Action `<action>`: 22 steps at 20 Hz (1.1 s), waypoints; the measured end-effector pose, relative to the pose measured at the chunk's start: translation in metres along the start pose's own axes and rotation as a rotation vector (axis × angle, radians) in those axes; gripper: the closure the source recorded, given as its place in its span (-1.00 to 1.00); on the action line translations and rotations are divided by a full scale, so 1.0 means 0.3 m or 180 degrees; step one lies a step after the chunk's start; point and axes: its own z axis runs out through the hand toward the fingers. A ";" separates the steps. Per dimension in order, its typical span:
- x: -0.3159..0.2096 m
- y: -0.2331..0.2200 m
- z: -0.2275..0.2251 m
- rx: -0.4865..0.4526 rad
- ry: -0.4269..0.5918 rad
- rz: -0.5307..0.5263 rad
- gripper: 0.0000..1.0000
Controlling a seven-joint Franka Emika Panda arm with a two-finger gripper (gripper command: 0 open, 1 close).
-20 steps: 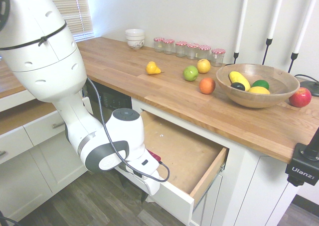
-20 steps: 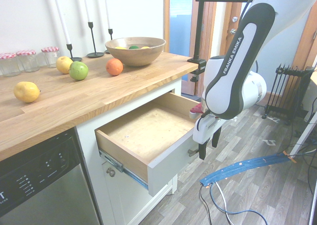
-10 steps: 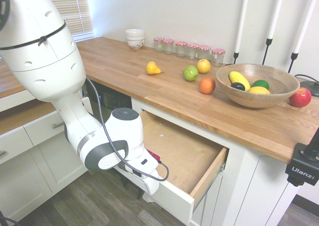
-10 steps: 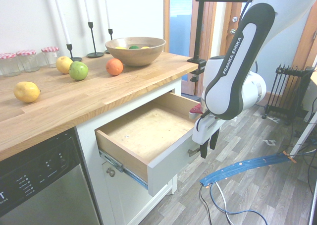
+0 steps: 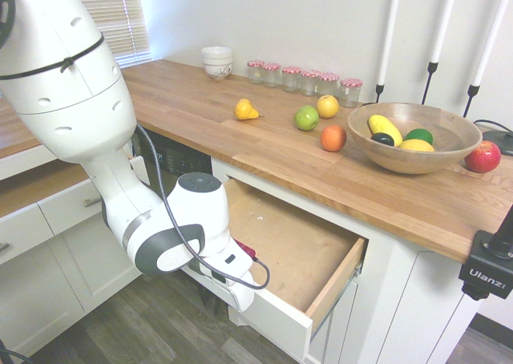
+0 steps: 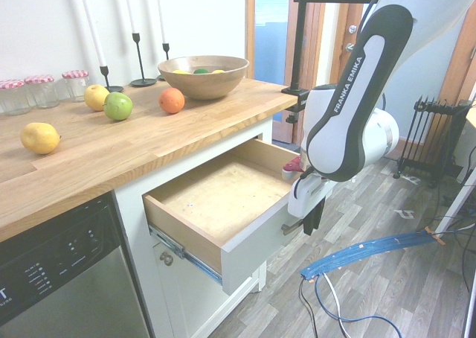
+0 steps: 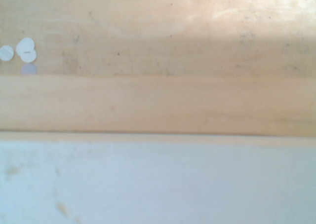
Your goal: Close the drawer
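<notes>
Your pincer [image 6: 311, 220] hangs pointing down just in front of the drawer [image 6: 223, 204], its fingers drawn close together at the silver handle [image 6: 291, 227], though you cannot tell from either side whether they actually grip the bar or only sit beside it. The drawer itself stands pulled far out from under the desk [image 5: 264, 139], its bare plywood bottom fully exposed and empty. So nothing of the closing is done yet: the whole push inward remains.
</notes>
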 end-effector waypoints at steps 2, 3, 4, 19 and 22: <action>0.000 0.000 0.000 0.0000 0.0000 0.0000 1.00; 0.000 0.000 0.000 0.0000 0.0000 0.0000 1.00; 0.000 0.000 0.000 0.0000 0.0000 0.0000 1.00; 0.085 -0.029 -0.044 0.0017 0.0009 0.0065 1.00; 0.103 -0.045 -0.055 0.0026 0.0005 0.0067 1.00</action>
